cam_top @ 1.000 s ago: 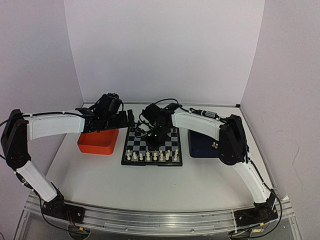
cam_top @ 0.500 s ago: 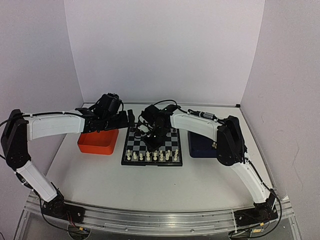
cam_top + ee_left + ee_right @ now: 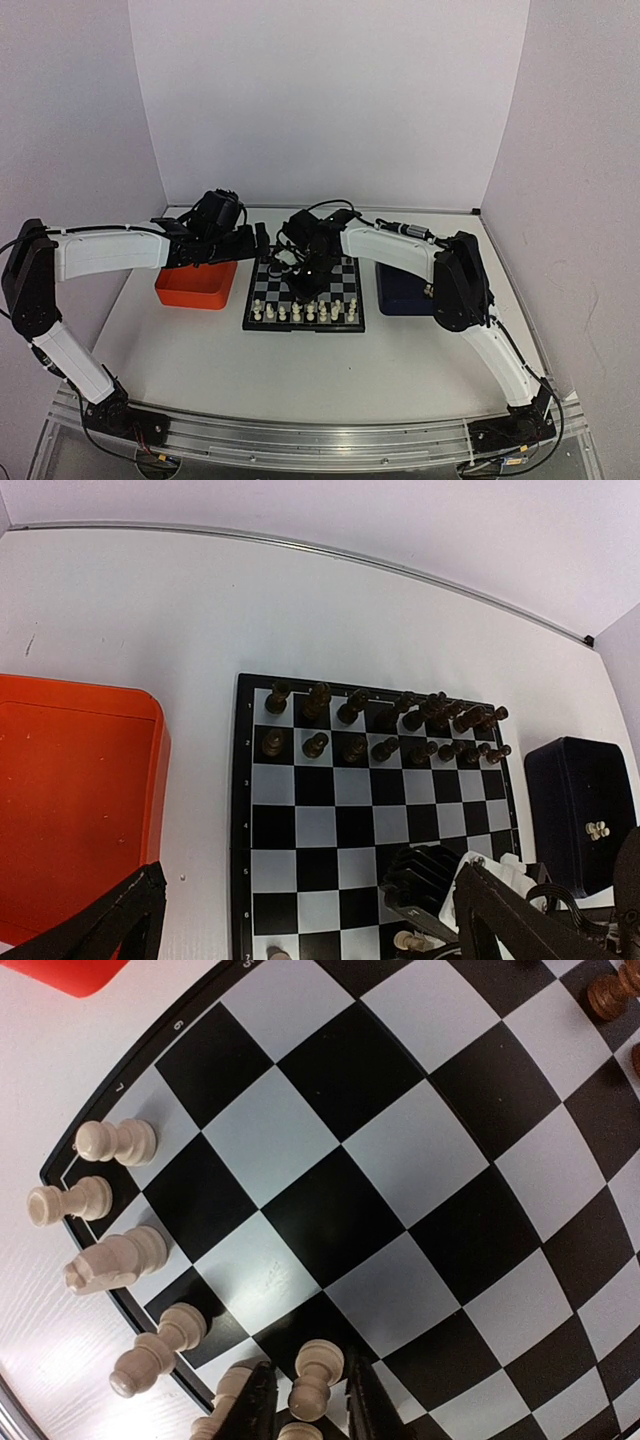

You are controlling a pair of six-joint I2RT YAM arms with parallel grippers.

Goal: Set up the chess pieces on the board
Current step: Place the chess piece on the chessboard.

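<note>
The board (image 3: 262, 283) lies mid-table and also shows in the left wrist view (image 3: 315, 825) and the right wrist view (image 3: 390, 1150). Cream-white chess pieces (image 3: 305, 313) line its near rows, several at the corner (image 3: 115, 1140). Black pieces (image 3: 385, 725) fill the two far rows. My right gripper (image 3: 306, 282) is low over the board, slightly open around a cream pawn (image 3: 315, 1378) between its fingers (image 3: 365, 1400). My left gripper (image 3: 257, 240) hovers at the board's far left edge, wide open and empty (image 3: 310, 930).
An orange tray (image 3: 195, 284) sits left of the board, seen empty in the left wrist view (image 3: 70, 800). A dark blue tray (image 3: 405, 290) sits right of it, holding a cream piece (image 3: 597, 830). White walls close the back and sides.
My right arm has shifted slightly left over the board. The left arm has barely moved.
</note>
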